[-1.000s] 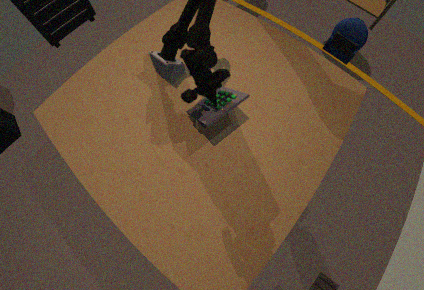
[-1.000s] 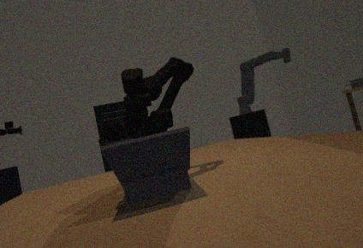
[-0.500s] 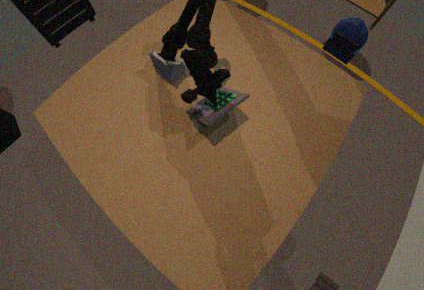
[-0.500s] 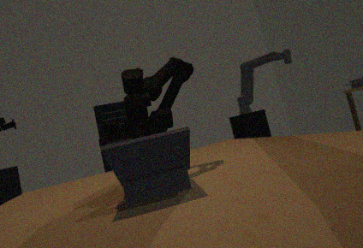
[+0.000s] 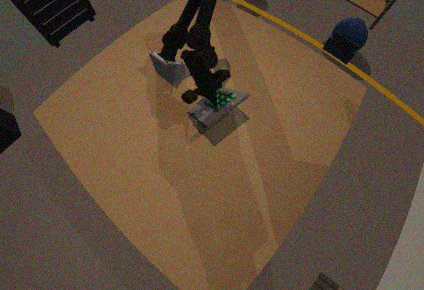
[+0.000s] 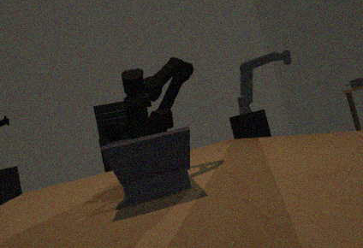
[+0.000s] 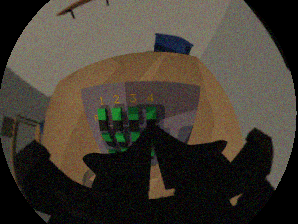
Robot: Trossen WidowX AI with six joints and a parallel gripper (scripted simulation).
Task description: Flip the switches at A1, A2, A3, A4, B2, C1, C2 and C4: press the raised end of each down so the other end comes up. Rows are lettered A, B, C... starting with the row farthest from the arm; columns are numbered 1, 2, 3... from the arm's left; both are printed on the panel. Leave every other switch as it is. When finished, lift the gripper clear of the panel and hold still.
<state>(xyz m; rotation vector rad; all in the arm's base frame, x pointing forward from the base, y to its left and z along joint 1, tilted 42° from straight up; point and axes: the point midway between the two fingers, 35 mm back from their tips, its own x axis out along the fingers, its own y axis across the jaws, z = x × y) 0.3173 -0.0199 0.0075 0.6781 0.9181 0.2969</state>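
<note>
The grey tilted panel (image 5: 202, 117) (image 6: 150, 153) (image 7: 175, 94) stands on the table; the exterior camera sees only its back. My gripper (image 5: 216, 105) (image 7: 150, 125) is shut and empty, its tips at the near end of switch A4 (image 7: 151, 112); contact cannot be told. In the wrist view A1 (image 7: 102, 114), A2 (image 7: 117, 114) and A3 (image 7: 133, 114) show green far ends and dark near ends. B1 (image 7: 107, 137), B2 (image 7: 120, 137) and B3 (image 7: 135, 136) show partly. The fingers hide much of the lower rows and column 4. Which ends are raised is hard to tell.
The panel stands on the wooden table (image 5: 125, 172) (image 6: 240, 198). A grey angled piece (image 5: 170, 70) is beside the arm. A blue object (image 5: 350, 34) (image 7: 172, 44) is beyond the table edge. A second arm (image 6: 246, 83) stands in the background.
</note>
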